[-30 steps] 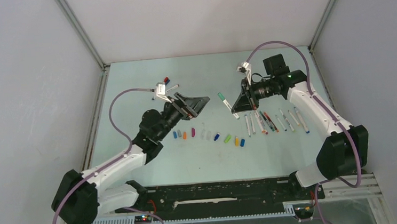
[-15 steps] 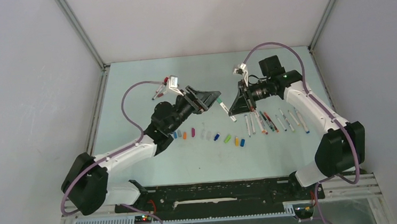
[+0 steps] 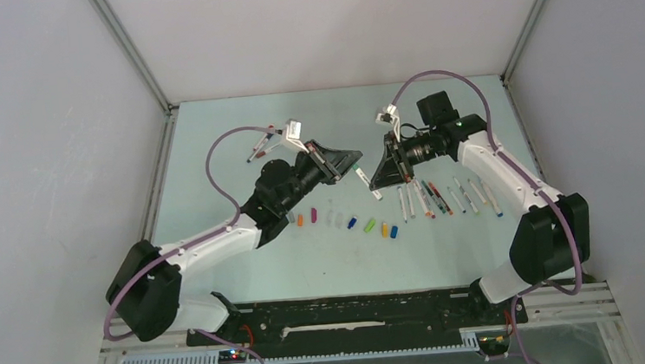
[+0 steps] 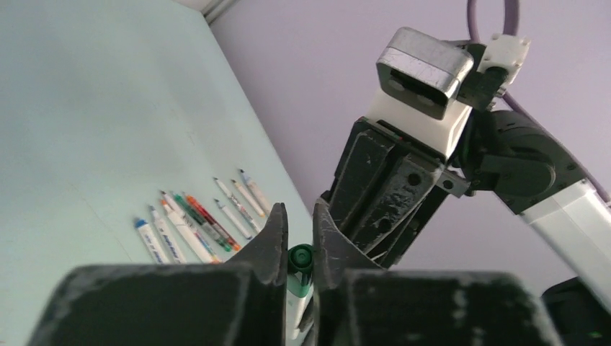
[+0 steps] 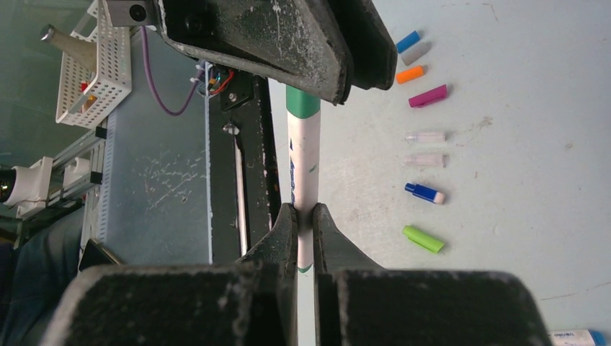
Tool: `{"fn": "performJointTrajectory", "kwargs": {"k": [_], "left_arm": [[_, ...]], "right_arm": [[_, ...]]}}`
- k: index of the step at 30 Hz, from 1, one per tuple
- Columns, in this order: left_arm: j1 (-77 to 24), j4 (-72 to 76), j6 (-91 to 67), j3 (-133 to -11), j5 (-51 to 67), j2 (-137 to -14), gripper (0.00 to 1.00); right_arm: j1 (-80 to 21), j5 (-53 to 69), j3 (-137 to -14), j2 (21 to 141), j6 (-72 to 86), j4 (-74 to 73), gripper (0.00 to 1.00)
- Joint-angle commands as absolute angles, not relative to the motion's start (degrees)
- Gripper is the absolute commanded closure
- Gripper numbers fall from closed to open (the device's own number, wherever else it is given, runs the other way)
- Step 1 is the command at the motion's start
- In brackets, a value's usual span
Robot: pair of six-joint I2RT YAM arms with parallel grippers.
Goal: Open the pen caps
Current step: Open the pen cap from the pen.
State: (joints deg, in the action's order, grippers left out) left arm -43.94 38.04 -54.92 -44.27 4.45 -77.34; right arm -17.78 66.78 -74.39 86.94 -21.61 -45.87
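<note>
A white pen (image 5: pixel 302 169) with a green pen cap (image 4: pixel 301 258) hangs in the air between the two arms. My right gripper (image 5: pixel 305 215) is shut on the white barrel (image 3: pixel 372 187) near its lower end. My left gripper (image 4: pixel 300 216) is shut on the green cap (image 5: pixel 302 101), which shows end-on between its fingers. In the top view the left gripper (image 3: pixel 355 159) and right gripper (image 3: pixel 379 180) face each other tip to tip above mid-table. Several loose pen caps (image 3: pixel 350 223) lie in a row on the table below.
Several uncapped pens (image 3: pixel 444 197) lie side by side to the right, beneath the right arm, and show again as uncapped pens (image 4: pixel 194 223) in the left wrist view. Magenta (image 5: pixel 428 95), blue (image 5: pixel 424 192) and green (image 5: pixel 423 238) loose caps lie on the table. A few more pens lie at the back left.
My left arm swung right to the held pen, and its open jaws closed onto the green cap. The right gripper kept its hold and shifted slightly left.
</note>
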Motion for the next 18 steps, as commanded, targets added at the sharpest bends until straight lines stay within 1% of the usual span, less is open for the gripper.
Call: {"fn": "performJointTrajectory", "kwargs": {"k": [1, 4, 5, 8, 10, 11, 13, 18], "left_arm": [[-44.4, 37.9, -53.8, -47.4, 4.8, -77.4, 1.00], [-44.4, 38.2, -53.3, -46.7, 4.2, -76.5, 1.00], [-44.4, 38.2, -53.0, -46.6, 4.0, -76.2, 1.00], [-44.5, 38.2, -52.2, -46.5, 4.2, -75.6, 1.00], [-44.8, 38.6, -52.0, -46.5, 4.4, -75.8, 1.00], [-45.0, 39.0, -51.9, -46.5, 4.5, -75.9, 1.00], [-45.5, 39.8, -51.8, -46.5, 4.6, -76.4, 1.00], [-46.2, 41.2, -51.5, -47.0, 4.6, -77.5, 1.00]], "right_arm": [[-18.1, 67.2, -74.5, 87.2, -22.0, -45.4, 1.00], [-18.1, 67.2, -74.4, 87.5, -22.0, -45.4, 0.99], [-18.1, 67.2, -74.4, 87.6, -21.7, -45.5, 0.93], [-18.0, 67.6, -74.4, 87.9, -20.7, -45.0, 0.61], [-18.1, 68.3, -74.5, 88.0, -20.3, -44.9, 0.46], [-18.2, 68.6, -74.5, 88.0, -20.1, -44.7, 0.42], [-18.3, 69.1, -74.5, 88.0, -19.7, -44.7, 0.39], [-18.6, 69.7, -74.4, 88.4, -18.6, -44.0, 0.39]]}}
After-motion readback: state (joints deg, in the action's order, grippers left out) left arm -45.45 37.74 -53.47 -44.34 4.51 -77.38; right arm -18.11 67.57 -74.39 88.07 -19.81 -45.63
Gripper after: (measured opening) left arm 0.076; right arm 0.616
